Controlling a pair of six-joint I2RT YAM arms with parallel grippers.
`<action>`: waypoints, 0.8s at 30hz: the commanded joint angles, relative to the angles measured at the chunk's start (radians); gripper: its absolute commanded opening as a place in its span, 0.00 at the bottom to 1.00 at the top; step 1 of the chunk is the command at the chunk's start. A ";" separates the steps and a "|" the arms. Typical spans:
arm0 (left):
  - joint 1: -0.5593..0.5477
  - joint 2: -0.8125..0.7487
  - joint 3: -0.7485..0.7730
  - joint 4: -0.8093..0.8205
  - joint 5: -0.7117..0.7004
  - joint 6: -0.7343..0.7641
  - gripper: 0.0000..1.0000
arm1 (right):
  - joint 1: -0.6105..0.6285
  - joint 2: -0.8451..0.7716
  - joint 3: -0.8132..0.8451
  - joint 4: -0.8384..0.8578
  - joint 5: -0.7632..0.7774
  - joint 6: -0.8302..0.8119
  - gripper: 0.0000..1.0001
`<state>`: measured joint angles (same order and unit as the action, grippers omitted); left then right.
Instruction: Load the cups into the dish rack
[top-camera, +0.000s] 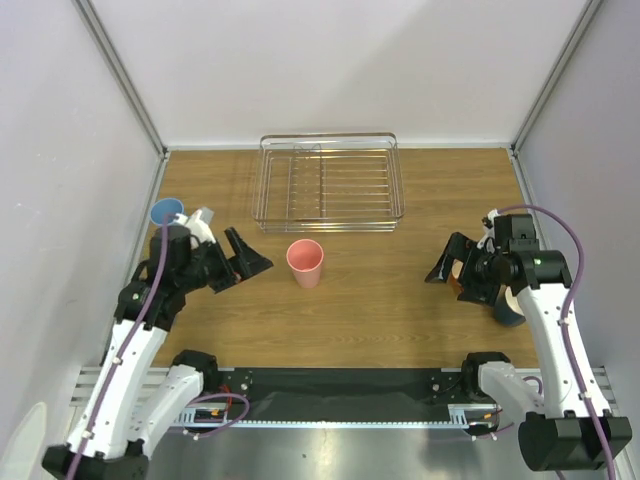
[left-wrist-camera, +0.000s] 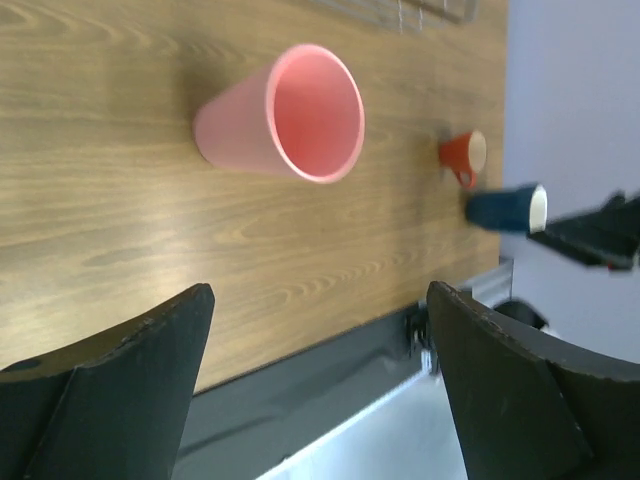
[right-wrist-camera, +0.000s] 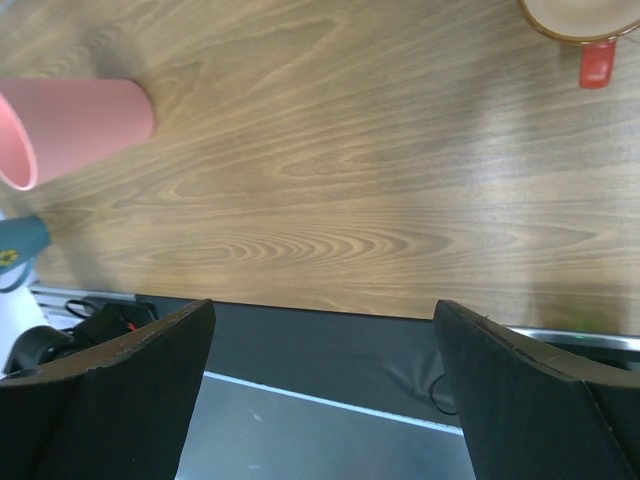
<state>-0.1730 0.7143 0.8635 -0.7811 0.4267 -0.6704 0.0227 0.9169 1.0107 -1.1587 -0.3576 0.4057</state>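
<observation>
The left gripper (left-wrist-camera: 320, 300) shows two blunt, matte black wedge fingers (left-wrist-camera: 150, 380) spread wide, gripping nothing. Just ahead of that gap, touching neither finger, stands the pink tumbler (left-wrist-camera: 280, 115). It is smooth, tapered plastic with a round rim. Farther ahead are the small glossy orange cup (left-wrist-camera: 462, 155) with its stub handle and the dark blue mug (left-wrist-camera: 505, 208) with its white lining.

The right gripper (right-wrist-camera: 322, 310) is likewise released, its jaws apart over the wood-grain table (right-wrist-camera: 330, 180). The orange cup sits close beyond its right-hand finger, and the mug sits behind the jaws, under the arm.

The light blue tumbler (top-camera: 167, 211) stands behind the left jaws. The dish rack (top-camera: 328, 185), a silver wire rectangle with thin parallel bars, lies well beyond both jaws.
</observation>
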 joint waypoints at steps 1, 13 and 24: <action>-0.144 0.054 0.075 -0.003 -0.100 0.008 0.93 | 0.010 0.025 0.025 -0.012 0.048 -0.031 1.00; -0.349 0.462 0.365 -0.107 -0.388 0.087 0.92 | 0.221 0.149 0.155 0.100 0.062 0.063 0.99; -0.350 0.757 0.500 -0.144 -0.444 0.152 0.78 | 0.329 0.103 0.154 0.120 0.101 0.116 1.00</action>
<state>-0.5159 1.4586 1.3304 -0.9066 0.0017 -0.5503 0.3450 1.0550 1.1423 -1.0603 -0.2825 0.5022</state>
